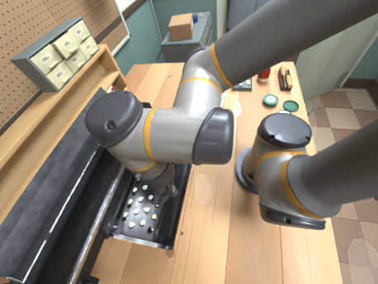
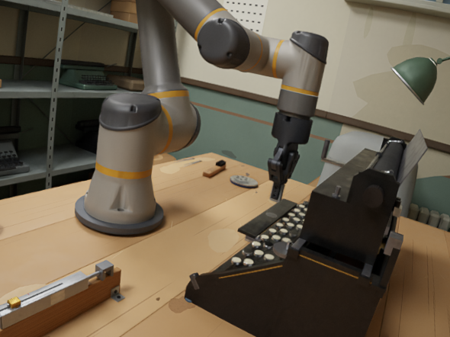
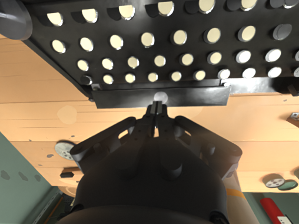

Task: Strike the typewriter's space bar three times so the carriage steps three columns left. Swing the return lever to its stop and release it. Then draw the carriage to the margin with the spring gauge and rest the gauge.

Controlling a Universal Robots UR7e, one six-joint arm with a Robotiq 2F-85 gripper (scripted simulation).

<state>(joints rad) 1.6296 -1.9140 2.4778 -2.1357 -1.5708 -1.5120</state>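
The long black space bar point(image 2: 267, 218) point(image 3: 160, 97) runs along the front edge of the black typewriter point(image 2: 324, 244), just below the rows of round cream keys point(image 3: 164, 59) point(image 1: 140, 206). The carriage point(image 2: 389, 156) sits on top at the back, with a sheet of paper behind it. The spring gauge point(image 2: 49, 293), a metal slide with a brass marker, lies on a wooden block at the near left corner of the bench, far from the arm. My gripper point(image 2: 277, 196) point(image 3: 157, 107) points down a little above the middle of the space bar. It is closed and holds nothing.
The typewriter's keyboard and raised body stand right beside the fingers. The arm's base point(image 2: 118, 213) stands on the bench to the left. A small brush point(image 2: 214, 169) and a round disc point(image 2: 244, 181) lie behind the gripper. A green lamp point(image 2: 415, 74) hangs at the far right.
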